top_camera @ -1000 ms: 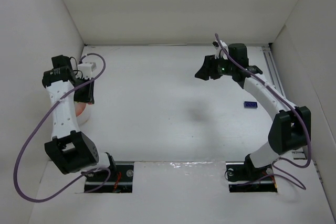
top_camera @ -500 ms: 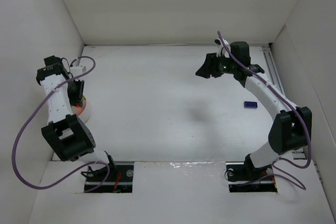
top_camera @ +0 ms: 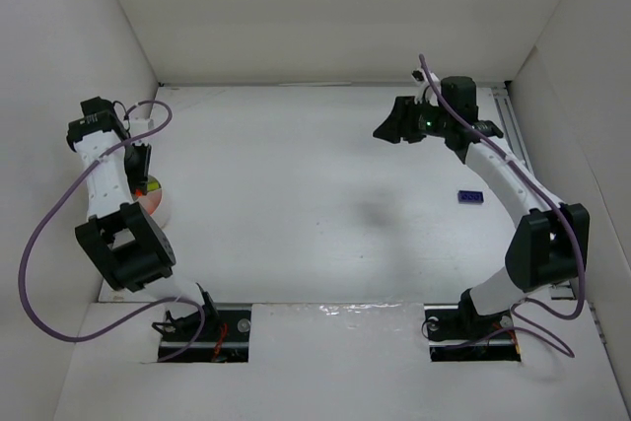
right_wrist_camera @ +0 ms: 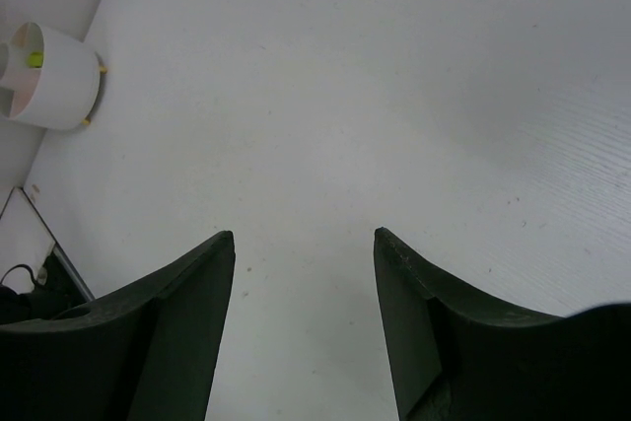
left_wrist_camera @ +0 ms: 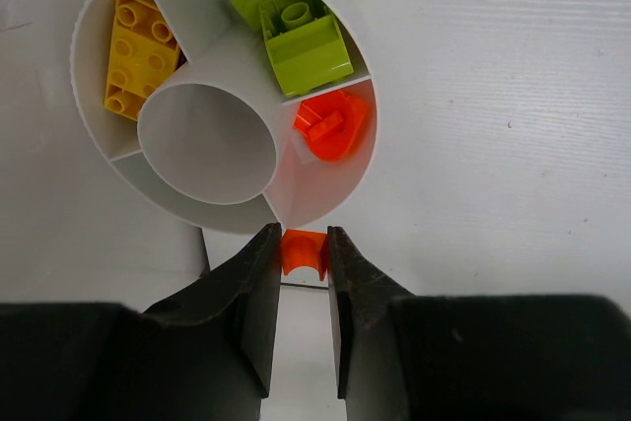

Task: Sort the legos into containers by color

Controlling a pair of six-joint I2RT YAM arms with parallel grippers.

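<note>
Drawn back leftward, left jaws pinch an orange lego (left_wrist_camera: pixel 304 251) by the divided container (left_wrist_camera: pixel 197 36); right jaws spread.

white floor (top_camera: pixel 315 194), faintly grained, boxed in by a plain white back wall (top_camera: pixel 335 7), left wall (top_camera: pixel 59 36) and right wall (top_camera: pixel 592 66). a thin metal rail (top_camera: pixel 513 130) runs along the right edge. the light is soft and even, with a faint grey shadow (top_camera: pixel 375 212) mid-floor and a glossy strip (top_camera: pixel 335 311) at the front.
</note>
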